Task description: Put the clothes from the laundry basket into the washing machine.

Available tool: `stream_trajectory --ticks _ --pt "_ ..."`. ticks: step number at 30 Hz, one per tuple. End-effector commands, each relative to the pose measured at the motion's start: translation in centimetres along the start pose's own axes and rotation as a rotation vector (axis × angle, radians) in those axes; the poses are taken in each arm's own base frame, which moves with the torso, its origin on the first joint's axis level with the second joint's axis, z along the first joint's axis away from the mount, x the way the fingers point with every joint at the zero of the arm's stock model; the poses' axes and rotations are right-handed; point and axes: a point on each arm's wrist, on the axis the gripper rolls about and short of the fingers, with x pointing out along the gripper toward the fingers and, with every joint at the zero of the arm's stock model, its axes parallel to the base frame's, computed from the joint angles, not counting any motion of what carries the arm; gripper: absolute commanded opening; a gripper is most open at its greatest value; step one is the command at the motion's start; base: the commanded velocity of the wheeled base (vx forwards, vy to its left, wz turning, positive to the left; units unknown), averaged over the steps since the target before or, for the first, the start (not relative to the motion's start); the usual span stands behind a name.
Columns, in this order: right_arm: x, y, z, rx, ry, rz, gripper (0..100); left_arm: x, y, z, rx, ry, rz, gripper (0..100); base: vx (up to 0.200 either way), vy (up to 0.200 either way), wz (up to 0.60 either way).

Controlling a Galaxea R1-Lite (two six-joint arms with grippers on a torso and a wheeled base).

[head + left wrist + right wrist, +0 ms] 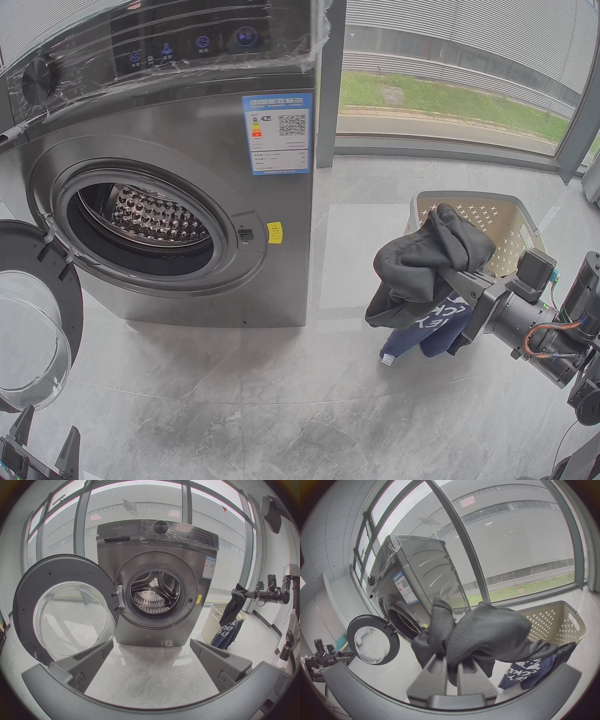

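Clothes (431, 262) are bunched in my right claw (449, 274), its fingers pinched tight on a fold of dark grey knit, with a blue printed piece (431, 331) hanging beneath. The bundle's long axis runs straight down from the grip, and its lower end is over the floor just in front of the laundry basket (475, 197). From the claw, the drum opening (144, 225) of the washing machine (187, 119) lies well off to my left across the floor. The door (31, 312) is swung wide on the far side of that opening. My left claw (150, 643) sits low with fingers spread and nothing between them. It is nearer the machine and faces the opening. The load is on the right, though, so I judge the carry to be a leftward sweep in which the hanging tail must clear the opening's lower lip.
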Motion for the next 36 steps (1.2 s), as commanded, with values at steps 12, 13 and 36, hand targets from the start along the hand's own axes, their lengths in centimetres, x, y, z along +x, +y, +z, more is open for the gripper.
stream_trajectory --ticks 12,13,36 --pt "0.1 -0.04 0.09 0.001 -0.004 -0.003 0 -0.02 0.03 -0.48 0.0 -0.003 0.0 100 -0.133 0.0 0.0" --pt "0.1 -0.04 0.09 0.001 -0.004 -0.003 0 -0.02 0.03 -0.48 0.0 -0.003 0.0 100 -0.2 0.0 0.0" --pt "0.15 -0.16 0.19 0.001 -0.008 -0.008 0 -0.02 0.03 -0.48 0.0 -0.003 0.0 100 -0.078 0.07 0.0"
